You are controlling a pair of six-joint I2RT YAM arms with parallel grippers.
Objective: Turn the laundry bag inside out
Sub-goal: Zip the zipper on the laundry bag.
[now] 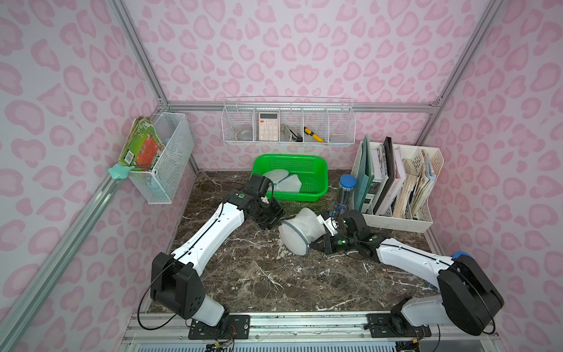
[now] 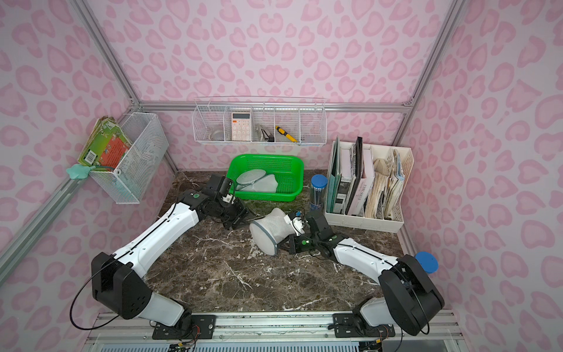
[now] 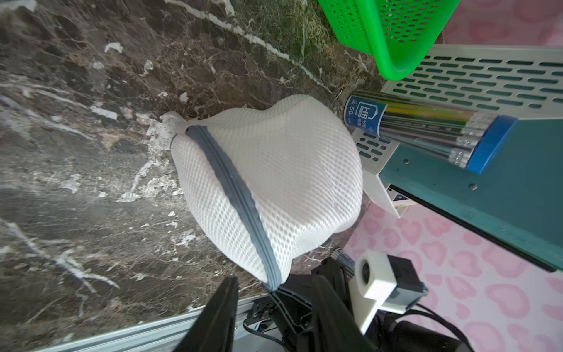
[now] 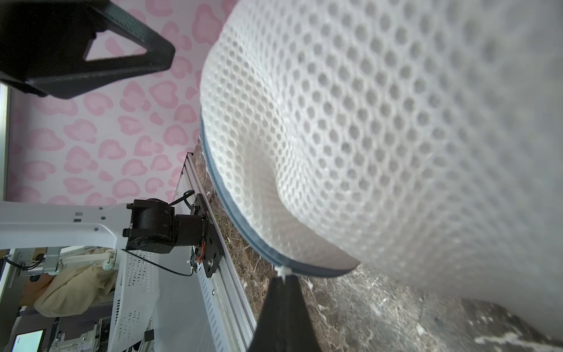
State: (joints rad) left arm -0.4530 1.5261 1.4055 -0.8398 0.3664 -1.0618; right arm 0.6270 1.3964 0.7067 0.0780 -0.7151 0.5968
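White mesh bag (image 1: 300, 227) rests on the marble table (image 1: 259, 274), in front of the green basket (image 1: 304, 196). Right gripper (image 4: 285, 275) jaws are clamped on the bag's grey-trimmed edge. Left gripper (image 3: 275, 280) jaws stand apart just beside the bag, gripping nothing.

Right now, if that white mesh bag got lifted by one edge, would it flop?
Probably floppy: the bag is thin mesh, visibly dented and sagging. Likely light, since the right gripper holds it by a tiny pinch at the grey rim. It shouldn't roll; cloth slumps.
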